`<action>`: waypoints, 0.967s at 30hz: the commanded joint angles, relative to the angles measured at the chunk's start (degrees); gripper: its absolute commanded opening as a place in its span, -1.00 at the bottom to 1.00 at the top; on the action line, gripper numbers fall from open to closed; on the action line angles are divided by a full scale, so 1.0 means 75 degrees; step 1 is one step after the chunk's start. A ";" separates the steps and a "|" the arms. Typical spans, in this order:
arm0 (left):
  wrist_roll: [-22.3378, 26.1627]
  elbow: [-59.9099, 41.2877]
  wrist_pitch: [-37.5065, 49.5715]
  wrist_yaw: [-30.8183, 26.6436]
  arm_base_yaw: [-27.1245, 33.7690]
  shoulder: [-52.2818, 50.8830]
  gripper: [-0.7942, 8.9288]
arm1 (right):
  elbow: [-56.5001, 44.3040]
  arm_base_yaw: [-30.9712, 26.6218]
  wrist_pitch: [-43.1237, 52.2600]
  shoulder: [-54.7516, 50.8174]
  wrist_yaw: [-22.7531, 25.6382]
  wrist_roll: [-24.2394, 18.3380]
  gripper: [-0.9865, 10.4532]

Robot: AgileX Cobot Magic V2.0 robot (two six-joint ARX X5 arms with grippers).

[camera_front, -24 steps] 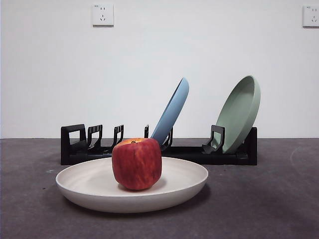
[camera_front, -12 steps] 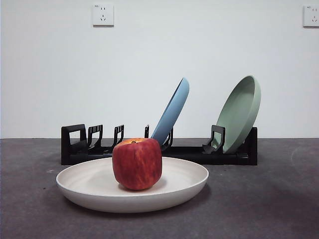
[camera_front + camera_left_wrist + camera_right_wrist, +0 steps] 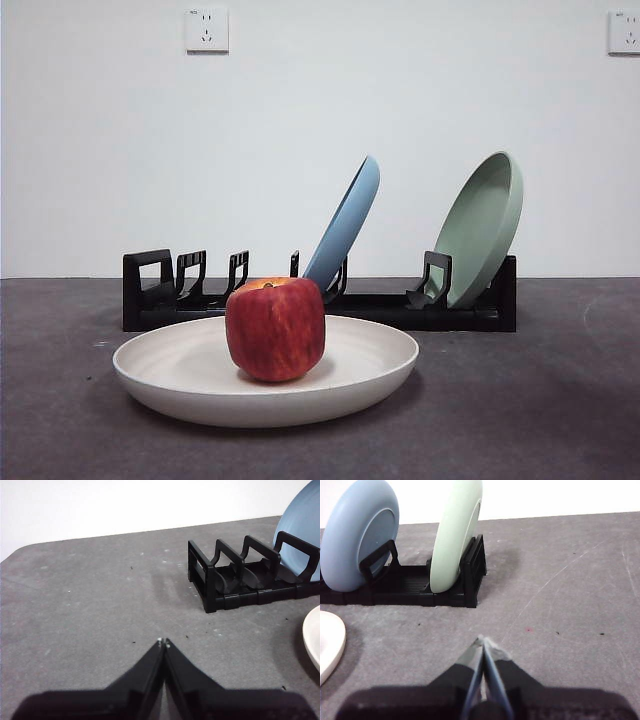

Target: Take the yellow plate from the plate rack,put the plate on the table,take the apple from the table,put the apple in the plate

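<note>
The dark red streaked apple (image 3: 275, 328) sits upright in the wide cream matte plate (image 3: 380, 365) on the dark grey table (image 3: 540, 400), so both grippers, the left gripper (image 3: 163, 641) and the right gripper (image 3: 482, 639) with jaws pressed together and empty, should simply keep clear.

The left gripper (image 3: 163, 641) hangs above bare surface with its two black jaws pressed together, tips meeting, holding nothing. The right gripper (image 3: 482, 640) is likewise closed and empty, tips pointing toward twelve o'clock
</note>
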 commanded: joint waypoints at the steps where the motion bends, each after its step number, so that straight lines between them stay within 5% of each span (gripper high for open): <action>1: 0.0012 -0.0102 0.0000 -0.0009 0.0029 -0.0020 -0.84 | -0.0093 -0.0009 -0.0067 -0.0029 0.0026 0.0105 -0.83; 29: 0.0012 -0.0102 0.0000 -0.0009 0.0029 -0.0020 -0.84 | -0.0093 -0.0009 -0.0067 -0.0020 0.0122 0.0105 -0.83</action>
